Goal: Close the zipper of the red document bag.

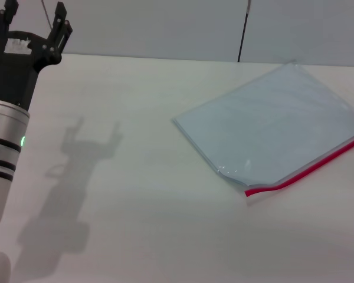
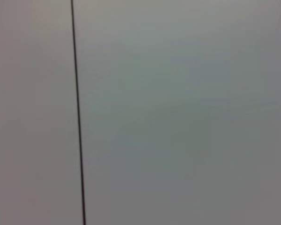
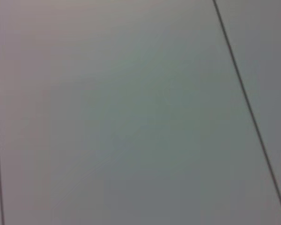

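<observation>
The document bag [image 1: 277,121], a flat translucent pale blue-grey pouch, lies on the white table at the right of the head view, turned at an angle. Its zipper [image 1: 310,171] is the thin red strip along the near right edge, running off the picture's right side. My left gripper [image 1: 32,26] is raised at the far left, well away from the bag, its black fingers spread open and holding nothing. The right gripper is out of view. Both wrist views show only a plain grey wall with thin dark lines.
The white table [image 1: 135,206] stretches between the left arm and the bag. A grey wall [image 1: 165,26] stands behind the table's far edge, with a thin dark line [image 1: 243,32] running up it.
</observation>
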`<control>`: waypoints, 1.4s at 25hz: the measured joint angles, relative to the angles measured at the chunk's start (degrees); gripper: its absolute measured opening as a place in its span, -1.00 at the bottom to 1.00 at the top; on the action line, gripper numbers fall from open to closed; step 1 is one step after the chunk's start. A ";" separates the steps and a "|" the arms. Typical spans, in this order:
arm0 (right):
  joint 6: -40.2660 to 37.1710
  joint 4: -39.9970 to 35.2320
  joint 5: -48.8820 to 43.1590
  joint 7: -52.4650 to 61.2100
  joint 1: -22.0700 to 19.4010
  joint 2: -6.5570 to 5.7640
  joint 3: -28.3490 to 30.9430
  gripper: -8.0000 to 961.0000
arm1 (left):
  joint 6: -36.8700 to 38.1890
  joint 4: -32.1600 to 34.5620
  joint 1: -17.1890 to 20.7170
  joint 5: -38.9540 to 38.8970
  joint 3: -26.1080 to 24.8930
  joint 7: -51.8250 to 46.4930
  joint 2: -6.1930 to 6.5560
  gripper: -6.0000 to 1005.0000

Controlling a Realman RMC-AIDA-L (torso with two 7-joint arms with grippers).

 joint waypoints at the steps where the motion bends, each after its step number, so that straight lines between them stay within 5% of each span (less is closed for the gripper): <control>1: -0.11 0.17 -0.08 -0.02 0.29 -0.03 -0.12 0.85 | 0.02 -0.04 -0.03 -0.10 0.00 0.02 0.00 0.67; 35: -0.71 0.78 -0.27 -0.14 1.74 0.01 -0.36 0.85 | 0.04 -0.34 -0.21 -0.25 0.71 0.17 -0.11 0.66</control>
